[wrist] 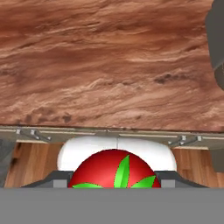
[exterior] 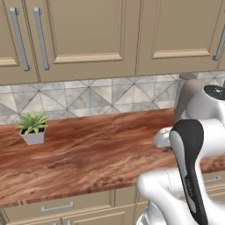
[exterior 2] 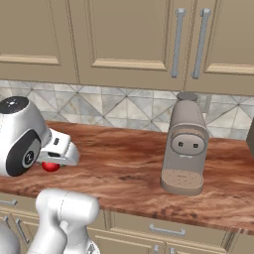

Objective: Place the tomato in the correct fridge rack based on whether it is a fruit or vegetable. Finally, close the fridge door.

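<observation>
jaws are clamped on the tomato from both sides, holding it above the wooden table near its front edge, coffee machine standing well off to the right

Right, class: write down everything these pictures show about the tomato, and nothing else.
The tomato is a small, glossy red ball with a green star-shaped stem cap facing the hand camera. It sits at the claw, with dark claw parts flanking it on both sides, so it looks gripped. In the right base view it peeks out red beneath the white hand, just over the front part of the wooden counter.
</observation>
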Available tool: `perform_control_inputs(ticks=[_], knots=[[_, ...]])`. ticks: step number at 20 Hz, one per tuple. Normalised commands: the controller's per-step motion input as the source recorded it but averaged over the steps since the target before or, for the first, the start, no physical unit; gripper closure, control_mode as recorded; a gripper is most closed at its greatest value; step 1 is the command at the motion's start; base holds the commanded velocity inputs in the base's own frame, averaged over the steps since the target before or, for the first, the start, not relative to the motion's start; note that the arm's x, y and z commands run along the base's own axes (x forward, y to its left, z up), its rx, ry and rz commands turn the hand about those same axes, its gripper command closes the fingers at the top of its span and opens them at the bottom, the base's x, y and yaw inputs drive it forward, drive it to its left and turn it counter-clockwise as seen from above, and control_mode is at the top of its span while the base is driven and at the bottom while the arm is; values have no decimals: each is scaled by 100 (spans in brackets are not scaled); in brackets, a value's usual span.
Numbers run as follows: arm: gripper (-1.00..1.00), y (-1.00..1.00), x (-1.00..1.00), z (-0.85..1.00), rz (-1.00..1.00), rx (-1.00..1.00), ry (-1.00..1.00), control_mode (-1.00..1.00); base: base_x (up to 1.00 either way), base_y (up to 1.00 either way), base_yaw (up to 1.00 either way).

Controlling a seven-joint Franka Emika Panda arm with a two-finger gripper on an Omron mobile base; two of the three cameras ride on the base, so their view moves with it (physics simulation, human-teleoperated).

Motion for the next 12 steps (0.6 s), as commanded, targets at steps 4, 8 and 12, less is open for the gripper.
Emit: perform_control_inputs(ticks=[4,8,12], knots=[[100,-1,83,0,-6,0,-10,-100,0,0,0],[100,-2,18,0,0,0,-1,-100,0,0,0],[100,0,0,0,0,0,0,-100,0,0,0]])
